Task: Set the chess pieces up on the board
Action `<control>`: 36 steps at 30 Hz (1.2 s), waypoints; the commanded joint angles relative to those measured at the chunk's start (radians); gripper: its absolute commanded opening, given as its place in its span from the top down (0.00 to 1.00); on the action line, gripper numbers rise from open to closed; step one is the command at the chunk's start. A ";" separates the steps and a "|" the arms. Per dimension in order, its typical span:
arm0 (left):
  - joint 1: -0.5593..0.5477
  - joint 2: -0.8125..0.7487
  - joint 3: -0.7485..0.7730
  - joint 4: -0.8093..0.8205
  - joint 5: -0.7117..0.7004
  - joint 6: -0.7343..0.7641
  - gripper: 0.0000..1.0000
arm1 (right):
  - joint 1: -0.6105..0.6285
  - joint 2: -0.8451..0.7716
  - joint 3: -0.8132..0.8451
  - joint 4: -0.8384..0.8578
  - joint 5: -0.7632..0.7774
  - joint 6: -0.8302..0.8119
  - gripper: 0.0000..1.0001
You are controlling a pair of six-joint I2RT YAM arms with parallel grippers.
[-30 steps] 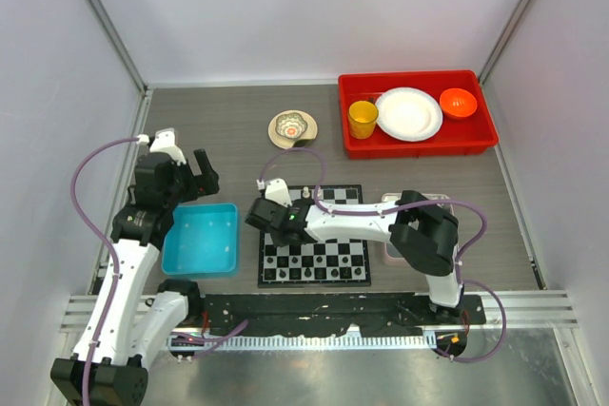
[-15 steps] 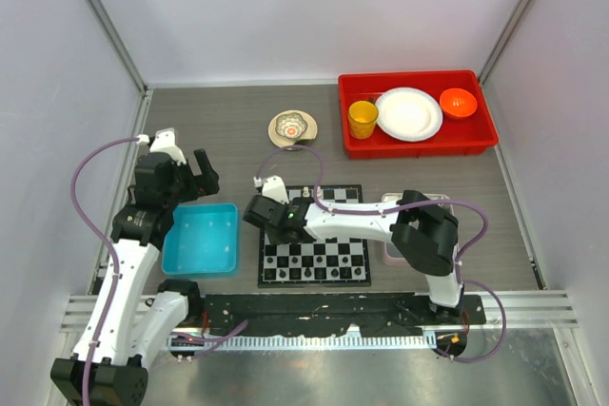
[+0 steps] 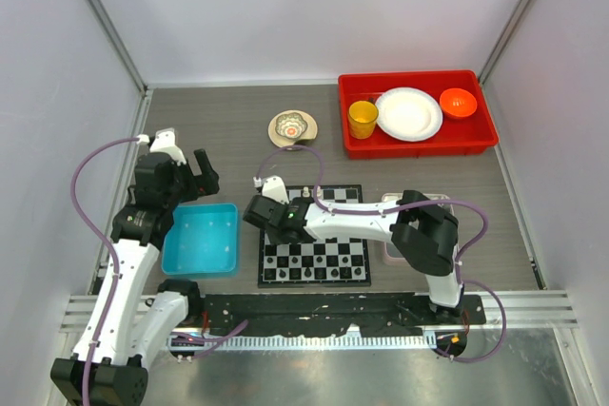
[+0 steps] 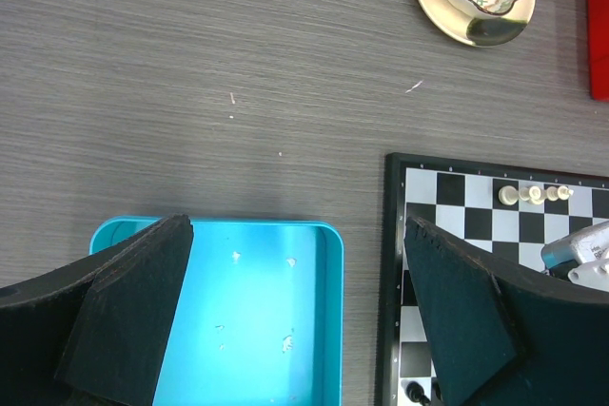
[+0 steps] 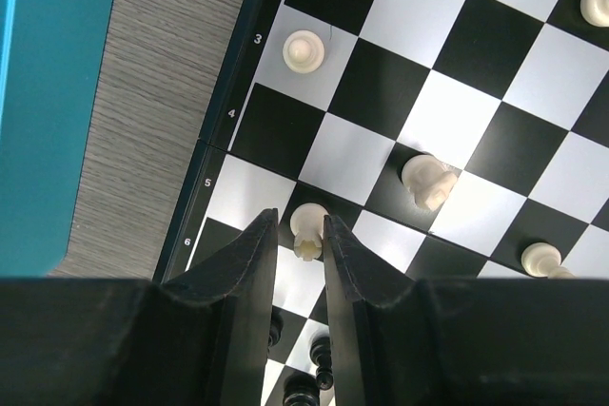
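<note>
Right gripper (image 5: 301, 222): the jaws stand narrowly apart around one cream piece (image 5: 306, 229), not yet closed on it. The gripper is at the left side of the board (image 3: 343, 256), over the squares just inside the border marks 5 and 6. Whether the base of the piece touches the board cannot be told from the wrist view. Beyond the fingertips, other chess pieces (image 5: 304, 50) stand singly on the board, well apart from one another. One is on the white square by border mark 3, and one stands near the middle of the wrist view. A few dark pieces (image 5: 304, 389) show below the fingers, partly hidden. Left gripper (image 4: 297, 230): the jaws are fully spread, holding and touching nothing. It hangs above the far rim of the blue bin (image 3: 200, 240), which sits on the desk (image 3: 228, 130) just left of the board. Small pale bits (image 4: 289, 338) lie on the bin floor, too small to identify. Two cream pieces (image 4: 533, 195) stand close together on the board's far rank. A patterned dish (image 3: 292, 127) sits beyond the board, and a red tray (image 3: 419, 146) holds a yellow cup (image 3: 363, 119), a white plate (image 3: 408, 113) and an orange bowl (image 3: 458, 102).
</note>
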 commanded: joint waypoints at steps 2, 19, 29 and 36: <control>-0.004 -0.011 -0.002 0.015 0.017 0.011 0.01 | -0.001 -0.013 0.034 -0.008 0.018 0.001 0.69; -0.004 -0.009 -0.002 0.015 0.020 0.011 0.01 | -0.001 -0.019 0.031 -0.017 0.012 0.000 0.74; -0.004 -0.011 0.000 0.011 0.013 0.011 0.01 | -0.004 -0.033 0.080 -0.055 0.026 -0.016 0.98; -0.003 -0.014 0.006 0.000 -0.029 0.008 0.01 | -0.068 -0.048 0.216 -0.129 0.015 -0.065 0.99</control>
